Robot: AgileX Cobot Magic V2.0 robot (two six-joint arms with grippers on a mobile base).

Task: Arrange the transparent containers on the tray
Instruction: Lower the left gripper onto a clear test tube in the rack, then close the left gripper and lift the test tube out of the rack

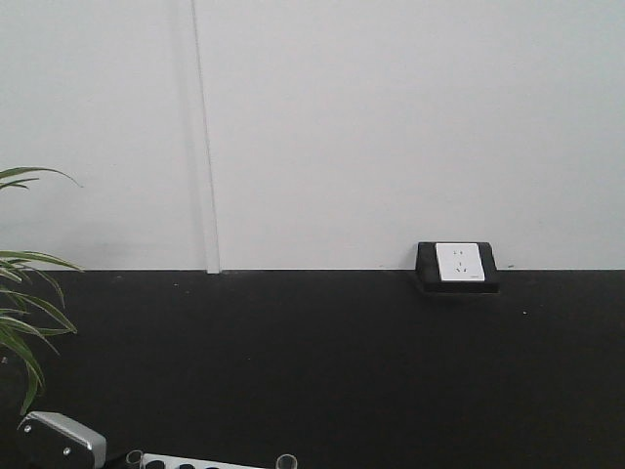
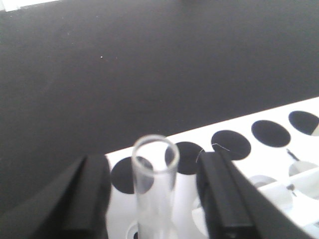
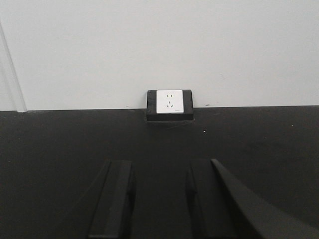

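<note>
A clear glass test tube (image 2: 155, 189) stands upright in a hole of the white perforated rack (image 2: 279, 159). My left gripper (image 2: 154, 167) is open around it, one black finger on each side, with a gap between each finger and the glass. In the front view, two tube rims (image 1: 286, 459) poke up at the bottom edge beside the rack's top (image 1: 195, 462). My right gripper (image 3: 160, 167) hangs open over the black tabletop with nothing between its fingers. The yellow tray is out of view.
A black table surface (image 1: 322, 362) runs back to a white wall. A white socket in a black box (image 1: 458, 265) sits at the wall. Plant leaves (image 1: 24, 313) reach in from the left. A silver metal part (image 1: 59, 440) shows at the bottom left.
</note>
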